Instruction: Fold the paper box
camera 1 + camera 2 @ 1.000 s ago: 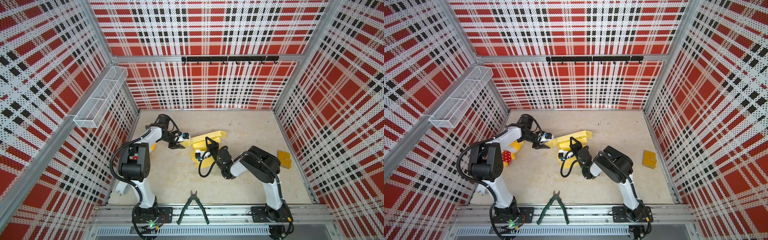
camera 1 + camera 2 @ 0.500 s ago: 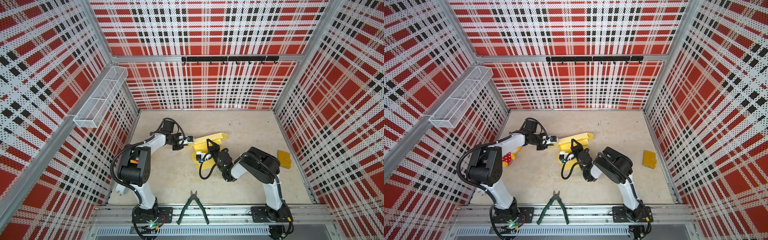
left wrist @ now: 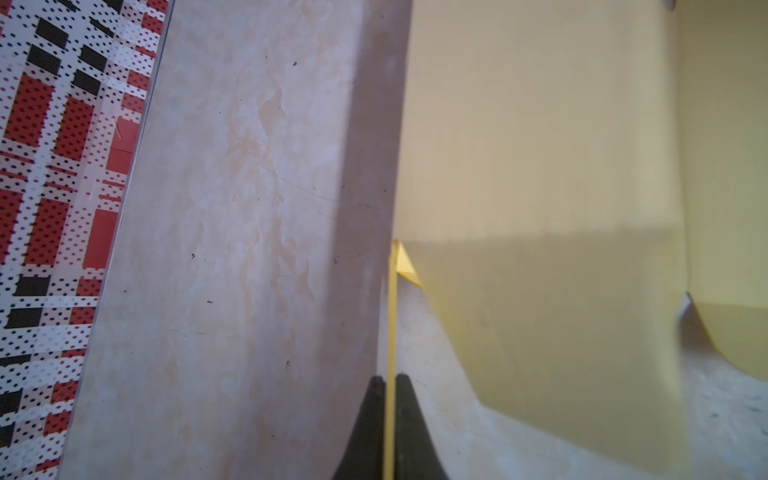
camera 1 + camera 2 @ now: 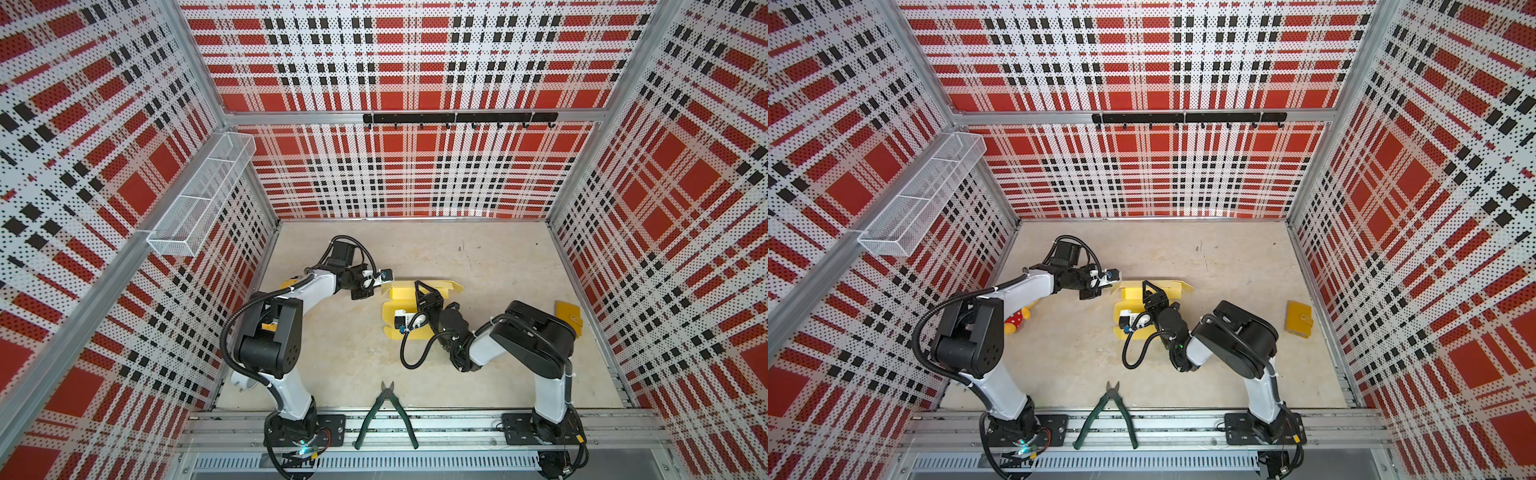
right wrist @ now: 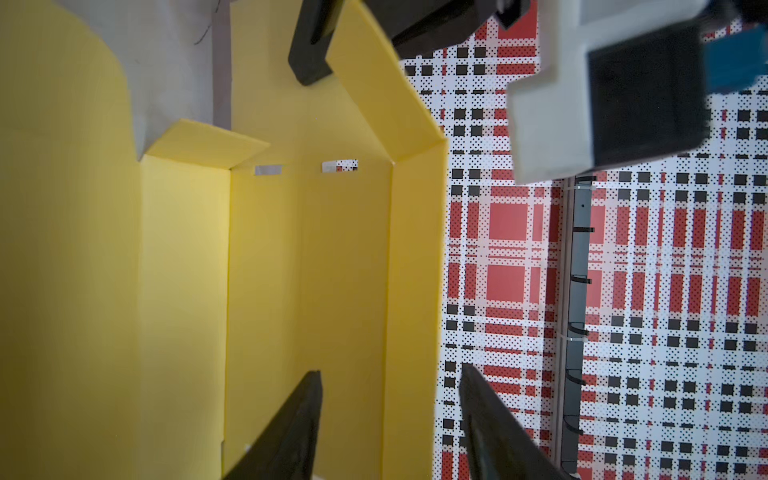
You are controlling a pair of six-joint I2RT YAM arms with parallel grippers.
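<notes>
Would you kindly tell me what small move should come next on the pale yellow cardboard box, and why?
Probably the left gripper should swing its pinched flap inward over the end of the pale yellow thin cardboard paper box: its fingers are shut on that flap, while the right gripper stands open astride the raised side wall, gripping nothing.

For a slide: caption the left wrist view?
Edge-on flap of the paper box pinched by the shut left gripper.

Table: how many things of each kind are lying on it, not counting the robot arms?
paper box: 1
pliers: 1
plush toy: 1
flat orange-yellow piece: 1
white object: 1
Total: 5
</notes>
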